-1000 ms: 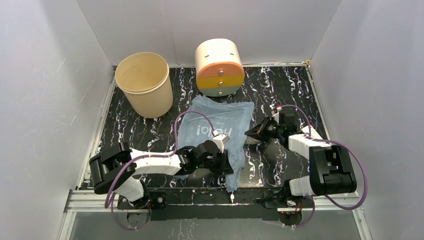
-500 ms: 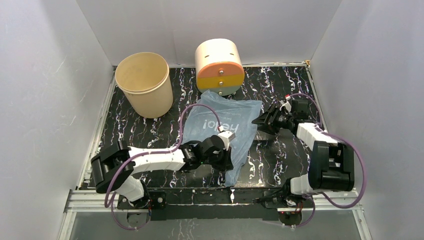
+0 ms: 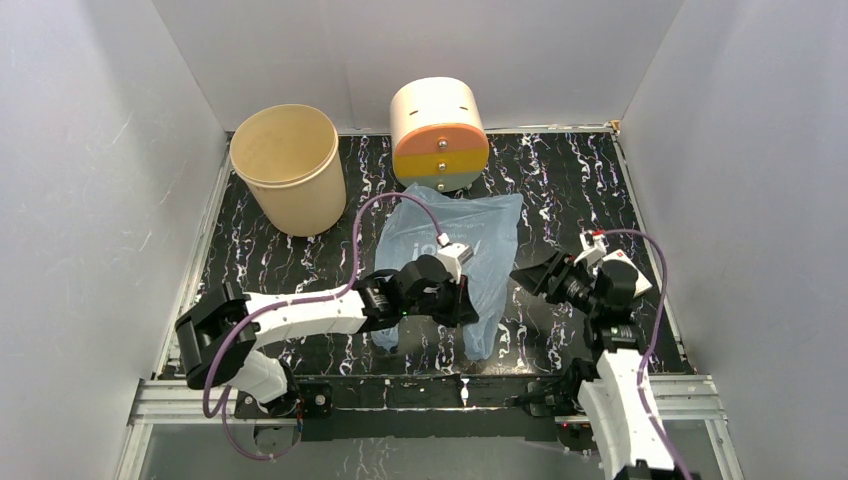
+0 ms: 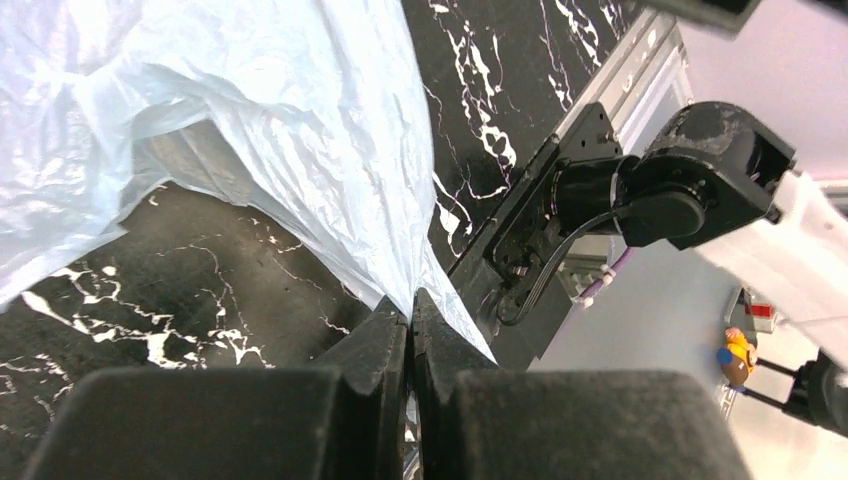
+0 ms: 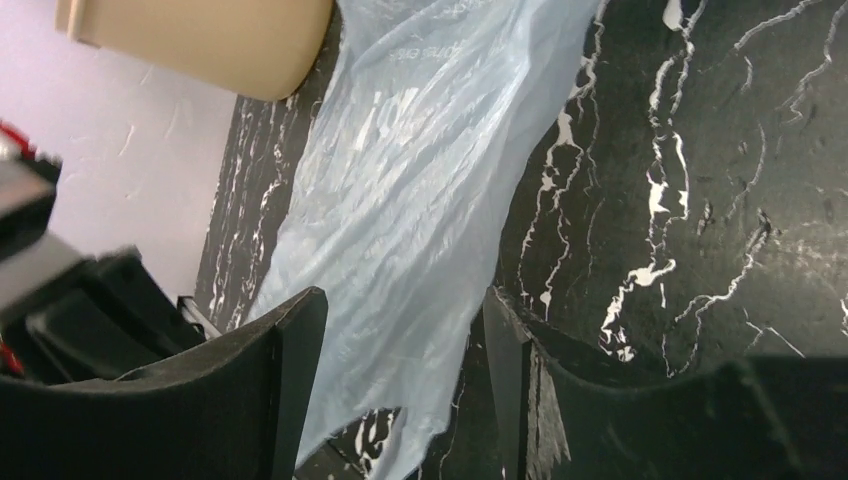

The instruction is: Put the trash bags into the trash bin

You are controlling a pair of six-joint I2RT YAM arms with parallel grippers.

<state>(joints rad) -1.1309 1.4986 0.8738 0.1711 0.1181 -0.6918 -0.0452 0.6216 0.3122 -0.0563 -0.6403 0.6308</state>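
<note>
Pale-blue film trash bag (image 3: pixel 492 238) at mid-table, crinkled. Far end lying just short of cream cylinder with orange-yellow front (image 3: pixel 440 135), near end reaching toward near edge. Near part tented up off black marbled table (image 3: pixel 270 270), per left wrist view. Not in the bin yet.

Left pincer (image 4: pixel 410 312) clenched, tips together, a fold of the bag's near part nipped between them. Left arm stretched low across from near left corner, wrist over the film.

Right pincer (image 5: pixel 405 315) released, jaws spread wide, nothing between them. Moving just off the bag's right edge, pointing at it, film visible past the tips but untouched.

Trash bin (image 3: pixel 300 205), plain beige bucket, upright in far left corner, mouth up, well apart from the bag. Looks empty from above.

Step, judged: grasp done on left side, lift and carry not yet started. Next move, judged: close the right pincer on the bag, then let go with the left. Later risk: trailing film draping outside the rim or snagging the cylinder. Second pinch from the right side possibly useful for bunching.

Writing: faint white lettering on the bag, only a few characters showing beside left wrist in top view, not readable as a word. More small print in right wrist view, illegible. No brand legible anywhere.
</note>
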